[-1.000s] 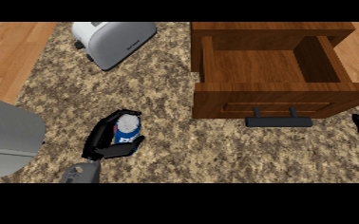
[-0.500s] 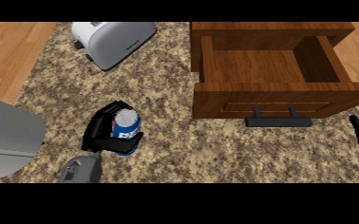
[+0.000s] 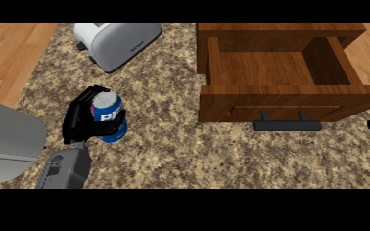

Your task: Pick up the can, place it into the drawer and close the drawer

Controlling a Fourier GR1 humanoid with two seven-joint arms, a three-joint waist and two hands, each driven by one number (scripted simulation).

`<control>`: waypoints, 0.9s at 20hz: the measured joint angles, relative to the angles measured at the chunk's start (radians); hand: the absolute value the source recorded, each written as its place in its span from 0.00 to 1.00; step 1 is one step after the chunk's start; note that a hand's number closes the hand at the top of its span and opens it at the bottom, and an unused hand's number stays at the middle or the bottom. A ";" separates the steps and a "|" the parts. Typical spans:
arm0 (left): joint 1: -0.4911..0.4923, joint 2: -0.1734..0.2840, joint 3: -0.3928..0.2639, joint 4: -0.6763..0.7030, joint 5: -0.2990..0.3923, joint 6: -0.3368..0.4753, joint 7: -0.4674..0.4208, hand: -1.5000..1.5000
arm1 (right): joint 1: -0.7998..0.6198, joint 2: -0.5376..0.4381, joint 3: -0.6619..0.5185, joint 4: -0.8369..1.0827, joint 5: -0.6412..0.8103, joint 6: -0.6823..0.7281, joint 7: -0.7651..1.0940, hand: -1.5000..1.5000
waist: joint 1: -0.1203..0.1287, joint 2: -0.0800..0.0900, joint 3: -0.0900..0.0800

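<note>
A blue can [image 3: 109, 115] with a silver top stands upright over the speckled counter at the left. My left hand [image 3: 81, 119] is curled round it from the left, fingers wrapping its far and near sides. The wooden drawer [image 3: 278, 73] stands open at the upper right, nothing inside it, with a black handle [image 3: 287, 125] on its front. Only a sliver of my right hand [image 3: 368, 125] shows at the right edge.
A white toaster [image 3: 115, 42] sits at the back left of the counter. A grey rounded object [image 3: 18, 141] fills the left edge beside my forearm. Bare wood [image 3: 22, 54] borders the counter at the far left.
My left hand with the can has shifted up and to the left, and more forearm shows below. The drawer and toaster stay put.
</note>
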 measured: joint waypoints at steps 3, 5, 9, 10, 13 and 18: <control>-0.003 -0.013 -0.033 -0.083 -0.001 0.019 0.069 1.00 | 0.017 0.007 0.016 -0.015 0.012 -0.005 -0.003 0.00 | 0.001 -0.001 0.000; -0.019 -0.027 -0.069 -0.126 -0.013 0.045 0.118 1.00 | 0.025 0.004 0.005 -0.018 0.002 0.005 -0.007 0.00 | 0.000 -0.001 0.000; -0.061 -0.047 -0.125 -0.214 -0.048 0.087 0.194 1.00 | 0.032 0.007 0.014 -0.034 0.000 -0.005 -0.001 0.00 | -0.001 -0.001 0.000; -0.073 -0.051 -0.137 -0.235 -0.055 0.096 0.218 1.00 | 0.021 0.002 0.006 -0.036 -0.007 -0.007 0.009 0.00 | 0.000 -0.001 0.000; -0.123 -0.060 -0.172 -0.266 -0.070 0.134 0.274 1.00 | -0.003 -0.002 -0.001 -0.021 -0.005 -0.010 0.017 0.00 | 0.000 -0.001 0.000; -0.235 -0.067 -0.265 -0.315 -0.070 0.224 0.419 1.00 | 0.015 0.001 0.003 -0.017 0.001 -0.005 -0.003 0.00 | -0.004 -0.001 0.000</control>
